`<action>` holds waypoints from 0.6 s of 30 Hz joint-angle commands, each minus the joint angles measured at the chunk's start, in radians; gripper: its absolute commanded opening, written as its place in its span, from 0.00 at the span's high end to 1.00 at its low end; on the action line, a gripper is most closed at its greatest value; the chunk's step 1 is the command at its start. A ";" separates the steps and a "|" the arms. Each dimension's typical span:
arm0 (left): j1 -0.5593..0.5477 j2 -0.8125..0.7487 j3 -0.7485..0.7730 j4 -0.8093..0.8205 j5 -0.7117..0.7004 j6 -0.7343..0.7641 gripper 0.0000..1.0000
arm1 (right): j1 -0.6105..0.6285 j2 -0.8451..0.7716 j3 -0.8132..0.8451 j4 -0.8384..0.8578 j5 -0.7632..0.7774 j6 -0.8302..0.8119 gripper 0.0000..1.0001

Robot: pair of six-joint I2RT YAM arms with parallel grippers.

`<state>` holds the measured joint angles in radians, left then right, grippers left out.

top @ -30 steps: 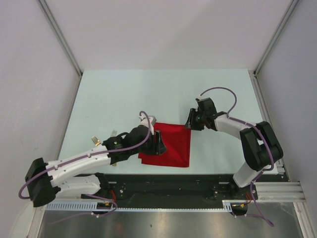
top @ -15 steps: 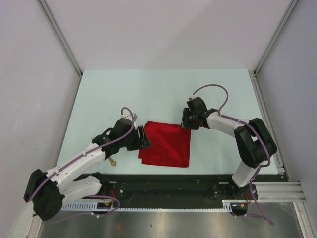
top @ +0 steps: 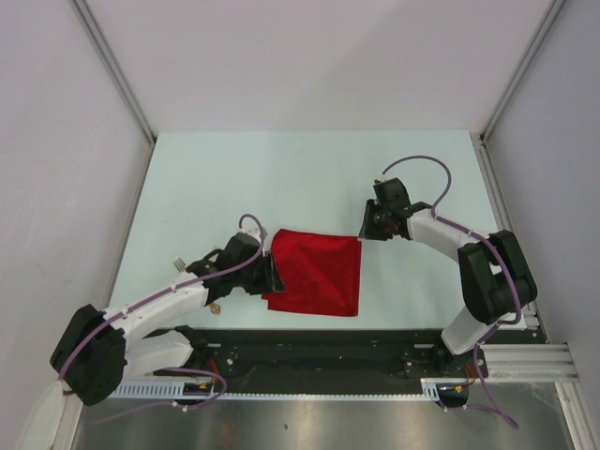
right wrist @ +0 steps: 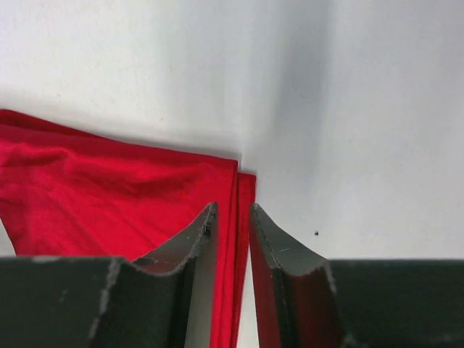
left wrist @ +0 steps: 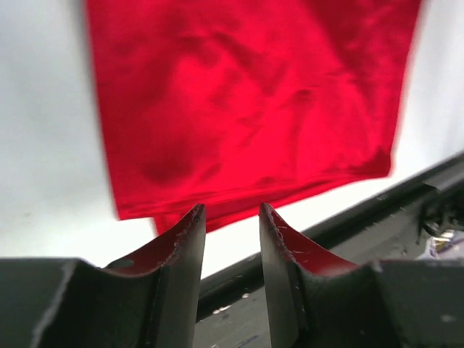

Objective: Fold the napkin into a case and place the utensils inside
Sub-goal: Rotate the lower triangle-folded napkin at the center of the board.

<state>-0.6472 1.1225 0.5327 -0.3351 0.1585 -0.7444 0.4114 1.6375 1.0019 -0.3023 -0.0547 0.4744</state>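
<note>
Fingertips of the left gripper (left wrist: 232, 206) stand a little apart. Pale table shows in the gap between them and no cloth is caught there, so this gripper is released. The inner faces of its fingers (left wrist: 181, 254) glow red with the cloth's reflection. Just past the tips lies the left edge of the napkin (top: 319, 272), where a second layer peeks out from under the top one. Whether the tips touch that edge I cannot tell.

The right gripper (right wrist: 233, 206) has its jaws closer together but also parted. They straddle the napkin's right edge just short of the far right corner. The cloth lies flat under and between them, two layers stacked with their edges slightly offset. It does not look pinched or lifted, though contact with the tips is hard to judge.

The napkin is folded to a rough square and lies flat on the table (top: 281, 178). It sits toward the near side, between the two grippers, close to the black rail (left wrist: 406, 217) along the table's front.

A gold utensil (top: 217, 306) lies on the table just beside the left arm's forearm, well apart from the napkin and too small to tell which piece it is.
</note>
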 commanded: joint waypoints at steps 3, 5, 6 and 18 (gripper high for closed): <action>-0.068 -0.079 0.019 0.134 0.013 0.014 0.57 | -0.011 -0.031 -0.058 0.057 -0.080 -0.045 0.72; -0.092 -0.020 0.044 0.172 0.055 0.022 0.51 | -0.014 -0.025 -0.065 0.071 -0.103 -0.045 0.72; -0.135 0.003 0.082 0.177 0.050 0.028 0.48 | -0.014 -0.022 -0.065 0.074 -0.103 -0.045 0.72; -0.431 0.333 0.343 0.263 -0.065 0.114 0.54 | -0.019 0.015 -0.082 0.114 -0.165 -0.042 0.73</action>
<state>-1.0172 1.3876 0.7700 -0.1253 0.1345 -0.6914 0.3985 1.6459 0.9298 -0.2298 -0.1883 0.4431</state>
